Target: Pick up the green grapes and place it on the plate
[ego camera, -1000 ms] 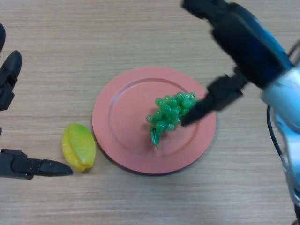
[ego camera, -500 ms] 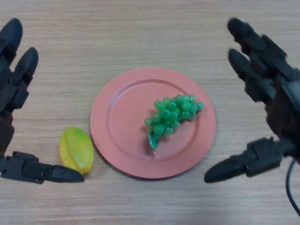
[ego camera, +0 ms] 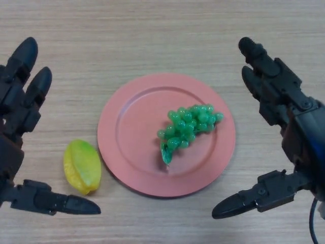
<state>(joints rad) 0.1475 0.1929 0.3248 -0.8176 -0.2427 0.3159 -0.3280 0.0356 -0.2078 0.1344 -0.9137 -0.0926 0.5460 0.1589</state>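
A bunch of green grapes [ego camera: 188, 127] lies on the pink plate [ego camera: 132, 137], right of its middle, with its stem pointing toward the near rim. My right hand [ego camera: 289, 127] hovers open to the right of the plate, fingers straight and thumb spread low, holding nothing. My left hand [ego camera: 18, 117] stands open at the left edge of the view, well apart from the plate.
A yellow-green starfruit [ego camera: 82, 166] lies on the wooden table just left of the plate, between the plate and my left hand's thumb [ego camera: 56, 202].
My right hand let go of the grapes and drew back to the right, off the plate. The left hand came further into view. The grapes stay on the plate.
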